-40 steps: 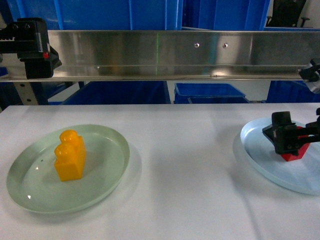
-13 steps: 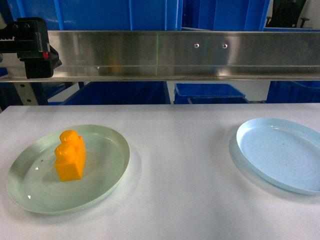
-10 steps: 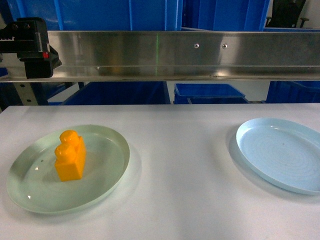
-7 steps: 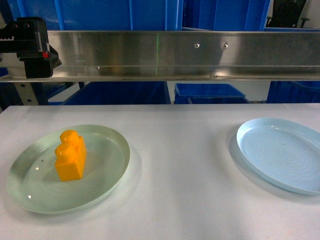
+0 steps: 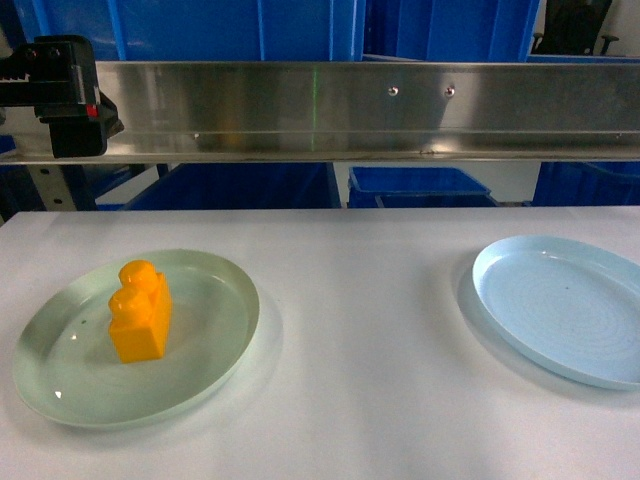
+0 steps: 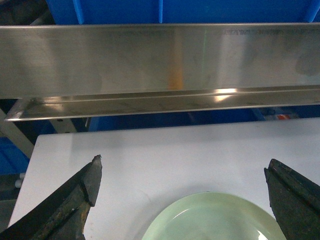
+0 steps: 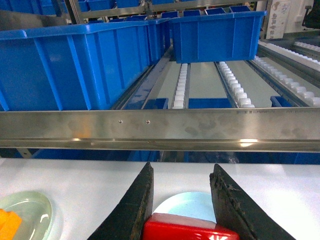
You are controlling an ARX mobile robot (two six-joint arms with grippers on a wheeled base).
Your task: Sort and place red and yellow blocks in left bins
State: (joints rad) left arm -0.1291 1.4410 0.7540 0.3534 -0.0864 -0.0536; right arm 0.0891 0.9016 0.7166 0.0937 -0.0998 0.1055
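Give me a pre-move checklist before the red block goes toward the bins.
1. Red block held between the right gripper fingers: ok, seen in the right wrist view.
2. Blue plate bare after the pick: ok.
3. Yellow block upright on the green plate: ok, not yet picked.
4. Left gripper open and holding nothing: ok, fingers spread wide above the green plate's far rim.
5. Metal rail between the table and the blue bins cleared: cannot tell.
6. Which bin takes red: cannot tell.
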